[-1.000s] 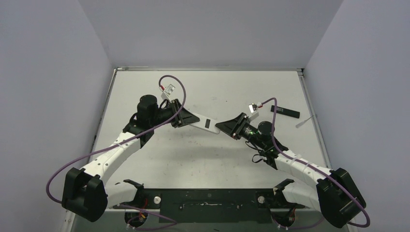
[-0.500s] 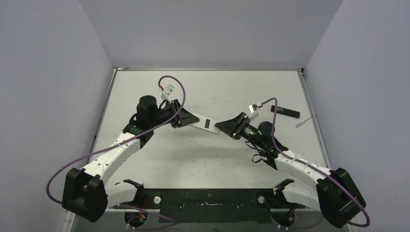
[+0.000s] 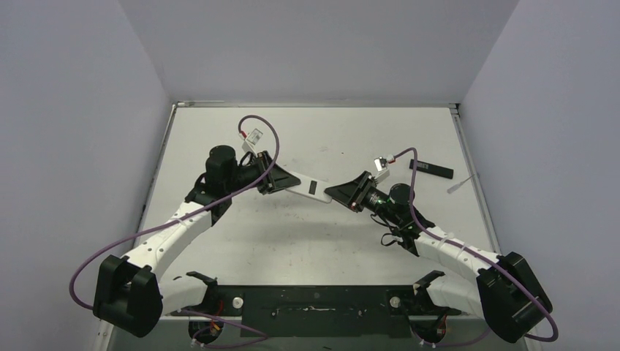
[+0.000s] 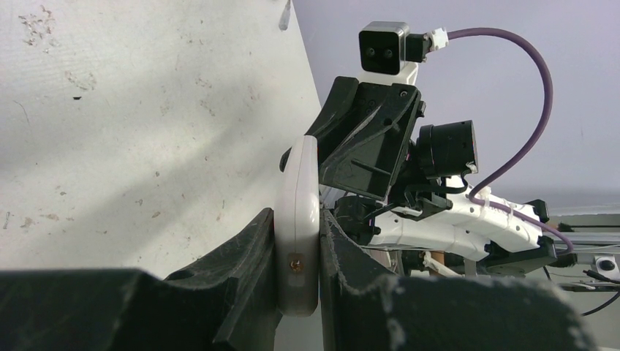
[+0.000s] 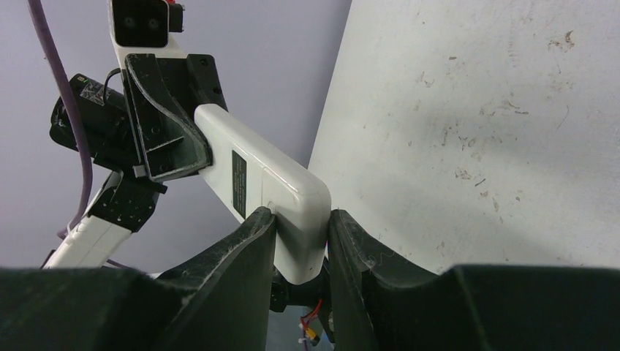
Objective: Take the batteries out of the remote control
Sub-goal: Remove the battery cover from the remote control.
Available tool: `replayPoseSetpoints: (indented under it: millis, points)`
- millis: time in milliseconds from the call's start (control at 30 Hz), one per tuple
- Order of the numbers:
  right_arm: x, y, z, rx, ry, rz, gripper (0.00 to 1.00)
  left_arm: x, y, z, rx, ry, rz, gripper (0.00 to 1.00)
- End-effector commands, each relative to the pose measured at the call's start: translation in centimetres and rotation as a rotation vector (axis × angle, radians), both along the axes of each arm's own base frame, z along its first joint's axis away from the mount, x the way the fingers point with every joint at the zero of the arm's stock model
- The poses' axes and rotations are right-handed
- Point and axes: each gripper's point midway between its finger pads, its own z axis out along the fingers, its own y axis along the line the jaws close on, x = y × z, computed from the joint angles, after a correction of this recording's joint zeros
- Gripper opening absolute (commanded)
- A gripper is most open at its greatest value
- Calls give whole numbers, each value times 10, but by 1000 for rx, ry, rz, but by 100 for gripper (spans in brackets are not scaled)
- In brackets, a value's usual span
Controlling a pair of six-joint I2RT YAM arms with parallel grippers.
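A white remote control hangs above the middle of the table, held at both ends. My left gripper is shut on its left end, and in the left wrist view the remote stands edge-on between the jaws of that gripper. My right gripper is shut on the other end. In the right wrist view the remote shows a dark label on its side, its end clamped in that gripper. No batteries show; they are hidden.
A flat black bar lies on the table at the right, behind my right arm. A small white piece lies beside it, close to the right edge. Grey walls close in three sides.
Both arms and the remote have shifted very slightly to the left. Both grips still hold the remote.
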Motion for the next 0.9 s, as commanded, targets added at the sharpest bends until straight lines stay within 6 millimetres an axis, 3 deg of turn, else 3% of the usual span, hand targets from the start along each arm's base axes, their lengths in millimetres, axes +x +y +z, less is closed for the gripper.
replayPoseSetpoints:
  millis: [0, 567, 767, 867]
  points:
    - [0, 1, 20, 28, -84, 10, 20, 1, 1, 26, -49, -94, 3, 0]
    - [-10, 4, 39, 142, -131, 70, 23, 0, 5, 27, -54, -97, 1, 0]
    - [-4, 6, 31, 66, -109, 61, 43, 0, 5, 26, -54, -92, -5, 0]
    - [2, 7, 28, 4, -103, 51, 46, 0, 5, 26, -54, -92, -4, 0]
